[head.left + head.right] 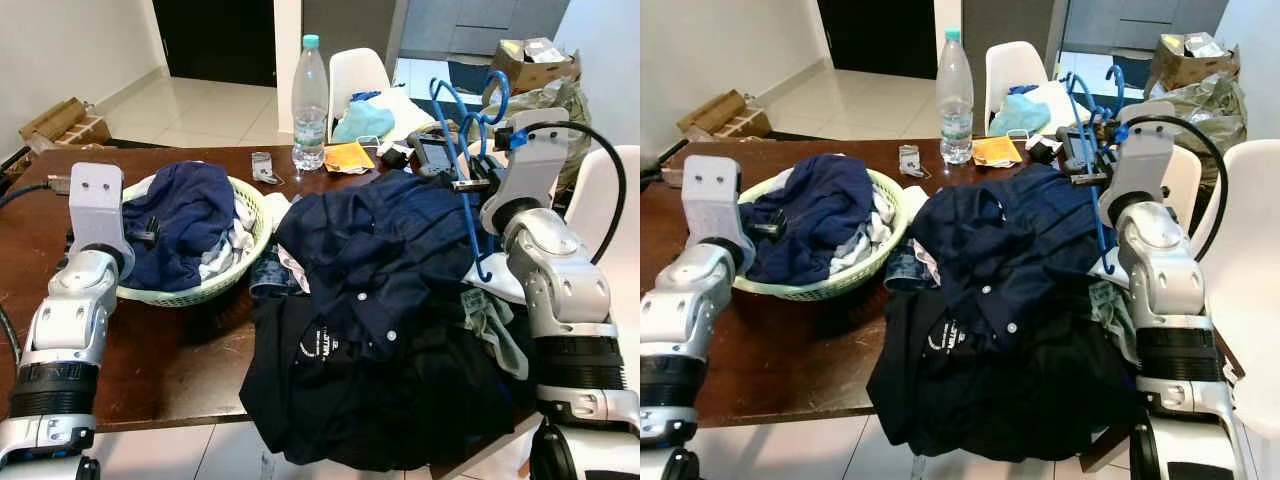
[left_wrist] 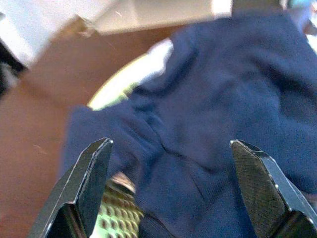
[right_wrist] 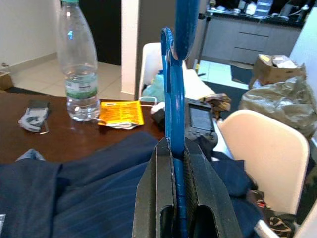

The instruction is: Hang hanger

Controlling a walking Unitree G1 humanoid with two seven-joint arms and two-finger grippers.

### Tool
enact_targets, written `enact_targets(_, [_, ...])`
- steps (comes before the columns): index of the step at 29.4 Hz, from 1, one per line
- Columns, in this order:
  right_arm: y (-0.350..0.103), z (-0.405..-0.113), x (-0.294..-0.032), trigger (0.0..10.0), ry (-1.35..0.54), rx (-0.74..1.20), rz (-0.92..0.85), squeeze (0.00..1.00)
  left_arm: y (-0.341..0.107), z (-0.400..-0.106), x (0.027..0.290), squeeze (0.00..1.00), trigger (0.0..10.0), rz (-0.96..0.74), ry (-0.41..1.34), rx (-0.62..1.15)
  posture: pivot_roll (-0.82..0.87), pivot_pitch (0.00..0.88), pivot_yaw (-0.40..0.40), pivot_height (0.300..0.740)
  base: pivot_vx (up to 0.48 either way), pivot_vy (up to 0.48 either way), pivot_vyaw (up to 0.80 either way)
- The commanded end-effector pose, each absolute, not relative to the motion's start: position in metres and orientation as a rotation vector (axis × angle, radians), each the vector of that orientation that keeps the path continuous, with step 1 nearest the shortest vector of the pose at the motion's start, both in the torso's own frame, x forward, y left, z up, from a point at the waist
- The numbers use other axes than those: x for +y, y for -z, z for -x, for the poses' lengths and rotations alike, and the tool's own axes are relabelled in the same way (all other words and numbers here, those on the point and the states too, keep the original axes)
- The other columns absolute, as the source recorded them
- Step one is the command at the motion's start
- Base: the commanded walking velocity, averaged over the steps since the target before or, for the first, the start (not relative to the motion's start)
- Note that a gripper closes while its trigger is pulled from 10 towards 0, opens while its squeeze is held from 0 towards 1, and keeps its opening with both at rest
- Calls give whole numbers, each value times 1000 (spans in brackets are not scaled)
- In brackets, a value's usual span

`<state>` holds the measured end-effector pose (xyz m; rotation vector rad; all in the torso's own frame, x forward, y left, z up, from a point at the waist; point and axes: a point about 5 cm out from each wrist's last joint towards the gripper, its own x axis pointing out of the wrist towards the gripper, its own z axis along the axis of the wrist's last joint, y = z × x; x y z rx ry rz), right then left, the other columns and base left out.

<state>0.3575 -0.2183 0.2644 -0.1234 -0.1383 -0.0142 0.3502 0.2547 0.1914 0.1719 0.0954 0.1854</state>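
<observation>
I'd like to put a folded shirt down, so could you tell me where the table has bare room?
Bare wood shows on the table in front of the green basket, left of the dark clothes pile. A smaller strip lies behind the basket, beside the water bottle. The right half is crowded with clothes.

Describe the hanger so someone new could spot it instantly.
Start at the brown table and go to the heap of dark clothes on the robot's right. Above that heap's far right edge, the right gripper is shut on the blue hanger. It is the only thin, bright blue plastic frame there, held up off the fabric.
</observation>
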Motion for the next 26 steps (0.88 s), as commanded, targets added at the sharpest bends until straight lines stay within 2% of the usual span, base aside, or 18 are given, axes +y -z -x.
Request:
enact_targets(1, [-267,-357,-215,10000,1,-143,133,0,-189,-353,251,0,10000,-171,-153,96,114,87,-34,740,0,0,0])
enact_targets(11, [-268,-354,-218,10000,9,-142,144,0,-192,-371,237,0,10000,-210,-68,66,91,99,-33,740,0,0,0])
enact_targets(20, [-269,-354,-219,10000,9,-142,147,0,-191,-372,232,0,10000,-221,-46,59,88,101,-34,740,0,0,0])
enact_targets(26, [-271,-353,-220,10000,9,-143,149,0,-172,-373,228,0,10000,-202,-5,117,81,103,-35,740,0,0,0])
